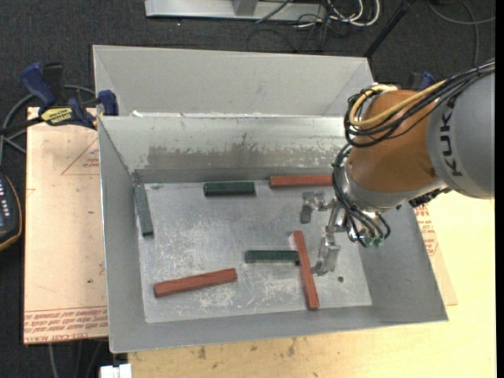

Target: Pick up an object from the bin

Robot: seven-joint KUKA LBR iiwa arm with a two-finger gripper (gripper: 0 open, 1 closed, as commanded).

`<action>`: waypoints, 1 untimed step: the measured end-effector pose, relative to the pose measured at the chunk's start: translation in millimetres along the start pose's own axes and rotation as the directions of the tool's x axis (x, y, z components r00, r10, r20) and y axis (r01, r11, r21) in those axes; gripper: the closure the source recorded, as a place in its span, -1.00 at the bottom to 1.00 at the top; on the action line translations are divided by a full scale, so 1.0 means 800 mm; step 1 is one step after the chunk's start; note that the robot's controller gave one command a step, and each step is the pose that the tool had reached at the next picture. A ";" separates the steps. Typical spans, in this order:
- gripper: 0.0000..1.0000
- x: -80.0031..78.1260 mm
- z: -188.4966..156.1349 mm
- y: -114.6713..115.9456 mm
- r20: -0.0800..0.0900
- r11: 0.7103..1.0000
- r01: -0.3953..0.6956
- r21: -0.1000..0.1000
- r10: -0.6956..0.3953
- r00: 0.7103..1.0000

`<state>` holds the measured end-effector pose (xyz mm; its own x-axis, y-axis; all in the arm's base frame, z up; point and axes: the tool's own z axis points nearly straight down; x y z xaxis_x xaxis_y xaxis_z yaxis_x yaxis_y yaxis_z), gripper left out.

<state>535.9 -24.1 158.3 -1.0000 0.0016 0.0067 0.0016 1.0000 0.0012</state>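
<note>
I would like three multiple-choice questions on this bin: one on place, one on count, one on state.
1. Where is the pincer?
A. at the left wall
B. over the bin's right part
C. outside the bin

2. How many red bars lie inside?
A. one
B. three
C. six

3. How does the lower-left red bar lie?
A. flat on the floor
B. standing on end
C. across a green bar

Key: 1 B, it hangs by the right red bar. 2 B, that one, the lower-left one and the back red bar. 3 A, its whole length rests on the floor.

One camera, high above, angled down, whole bin (236, 132) in frame
</note>
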 end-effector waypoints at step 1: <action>-1.00 -0.010 0.116 0.056 0.001 0.998 0.066 -0.001 -0.066 0.998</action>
<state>543.7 21.0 65.7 -0.9979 -0.0646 0.0054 -0.0646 0.9979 0.0030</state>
